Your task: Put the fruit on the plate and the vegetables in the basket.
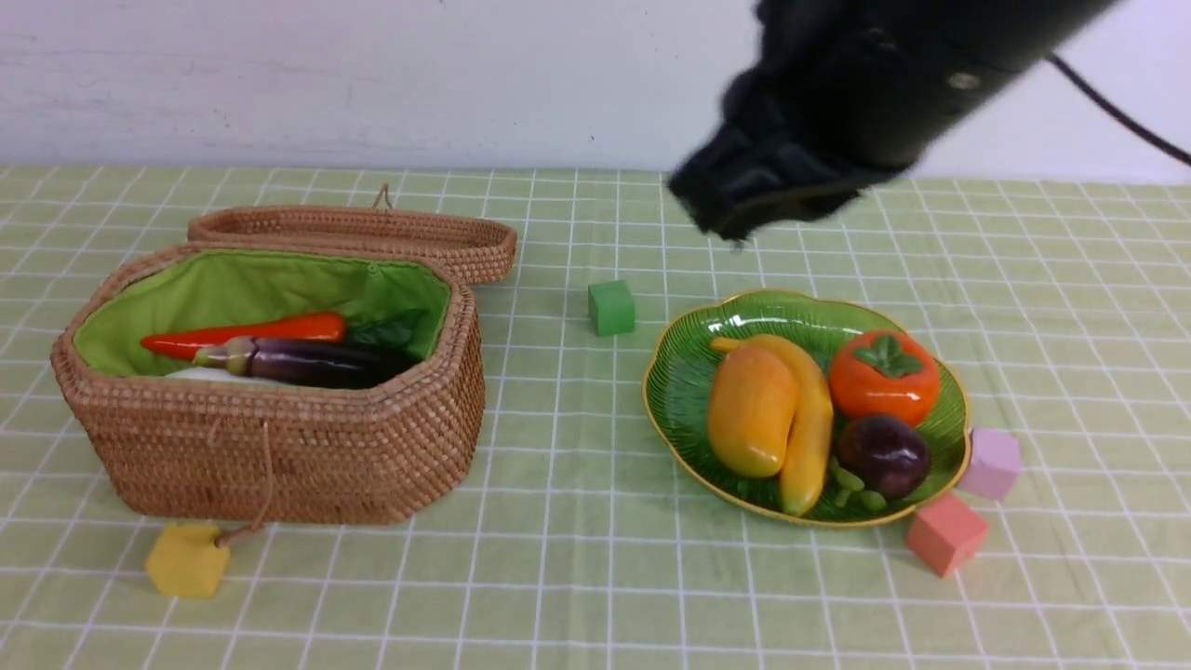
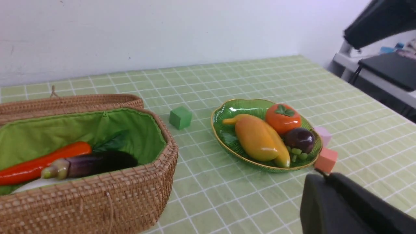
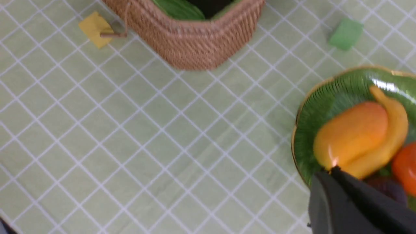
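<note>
Four veg visible in wicker basket (image 1: 279, 447), left: chili pepper (image 1: 247, 333), eggplant (image 1: 307, 361), white radish (image 1: 209, 375) underneath; cucumber partly seen. Glossy, stiff, prob light/slippery: grip mid-body. Green plate (image 1: 679, 372), right, holds mango (image 1: 752, 408), banana (image 1: 811, 423), persimmon (image 1: 884, 377), mangosteen (image 1: 884, 454). Plate ceramic, prob fragile. Right hand (image 1: 744, 191) aloft, blurred, pressed together, empty; left hand (image 2: 325, 198) pressed together.

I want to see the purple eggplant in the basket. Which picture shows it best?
The front view: the eggplant lies in plain sight in the basket. The left wrist view shows it well too, from an angle. The right wrist view shows only something green and something dark inside the basket.
</note>
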Controlling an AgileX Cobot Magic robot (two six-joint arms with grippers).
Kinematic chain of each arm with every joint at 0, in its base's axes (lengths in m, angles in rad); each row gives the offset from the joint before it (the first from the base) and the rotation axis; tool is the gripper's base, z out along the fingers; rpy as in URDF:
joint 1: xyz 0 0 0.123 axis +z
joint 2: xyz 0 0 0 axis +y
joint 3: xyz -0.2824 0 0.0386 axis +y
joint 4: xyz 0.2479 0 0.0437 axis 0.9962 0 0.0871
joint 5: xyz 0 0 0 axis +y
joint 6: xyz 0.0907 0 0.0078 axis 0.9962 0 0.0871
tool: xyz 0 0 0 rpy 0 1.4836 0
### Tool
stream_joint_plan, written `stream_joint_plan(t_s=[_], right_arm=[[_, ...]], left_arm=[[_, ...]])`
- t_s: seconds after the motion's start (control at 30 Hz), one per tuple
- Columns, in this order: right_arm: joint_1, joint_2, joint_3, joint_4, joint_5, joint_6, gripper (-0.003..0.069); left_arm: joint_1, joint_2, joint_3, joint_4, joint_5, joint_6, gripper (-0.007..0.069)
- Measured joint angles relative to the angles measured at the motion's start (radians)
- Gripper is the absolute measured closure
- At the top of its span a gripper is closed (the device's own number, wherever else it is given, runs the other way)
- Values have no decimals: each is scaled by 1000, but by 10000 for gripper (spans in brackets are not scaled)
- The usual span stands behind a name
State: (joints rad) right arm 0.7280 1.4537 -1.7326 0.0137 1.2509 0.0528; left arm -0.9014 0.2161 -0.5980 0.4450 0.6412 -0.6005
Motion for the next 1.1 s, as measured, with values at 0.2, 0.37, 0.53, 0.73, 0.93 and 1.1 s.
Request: stream_joint_plan(t_s=[0.2,0.37,0.53,0.73,0.93,1.1], right_arm=[[0,-321,389,-21,9,183,665],[0,-512,642,-23,12,301,662],[0,-641,734,-21,11,316,658],[0,-729,737,-20,12,319,655],[0,-784,737,-20,13,319,648],[-15,-808,740,-28,15,319,643]], left_arm=[[0,-161,185,-67,-109,1,637],[0,-185,254,-71,-173,1,637],[0,-185,259,-67,-168,1,634],[0,-185,259,-67,-155,1,630],[0,-185,259,-67,-153,1,625],[0,-185,259,-67,-152,1,621]])
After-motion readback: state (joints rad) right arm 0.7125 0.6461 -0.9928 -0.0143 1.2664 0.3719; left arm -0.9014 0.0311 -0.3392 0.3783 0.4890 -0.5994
